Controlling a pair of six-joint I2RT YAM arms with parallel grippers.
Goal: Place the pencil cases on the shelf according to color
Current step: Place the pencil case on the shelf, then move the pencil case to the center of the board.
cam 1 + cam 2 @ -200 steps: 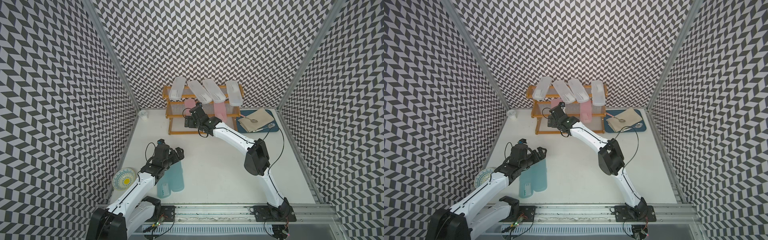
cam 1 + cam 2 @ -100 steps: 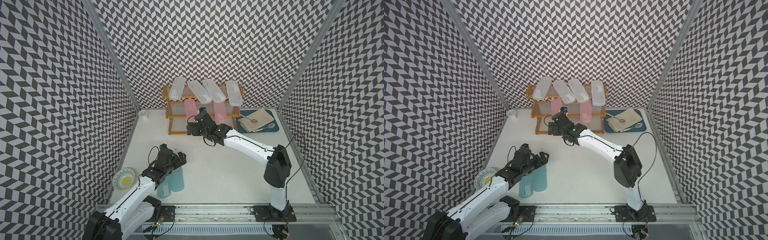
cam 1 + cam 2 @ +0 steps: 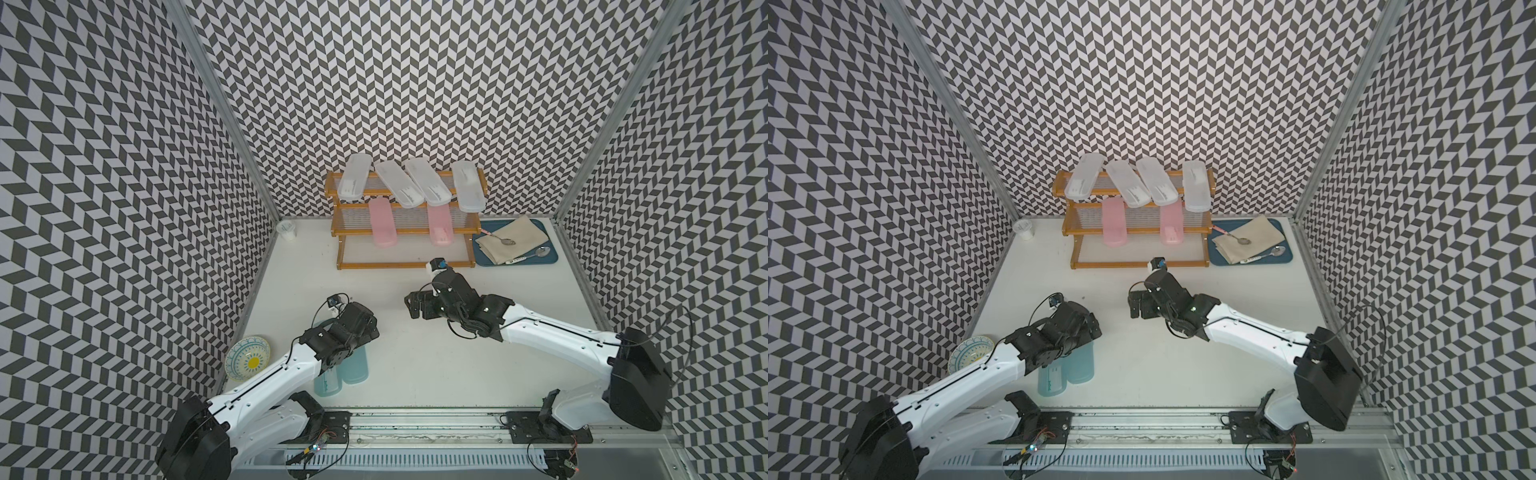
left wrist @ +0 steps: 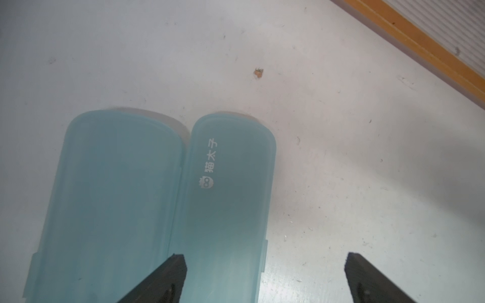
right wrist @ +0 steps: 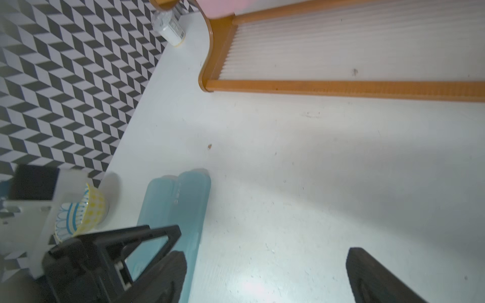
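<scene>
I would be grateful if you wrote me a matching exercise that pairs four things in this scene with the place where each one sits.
Things:
1. white cases
2. pink cases
3. blue cases
4. beige cloth

Places:
A. middle tier of the shelf
B. on the blue tray
C. top tier of the shelf
D. flat on the table

Pairs: 1-C, 2-A, 3-D, 4-B
</scene>
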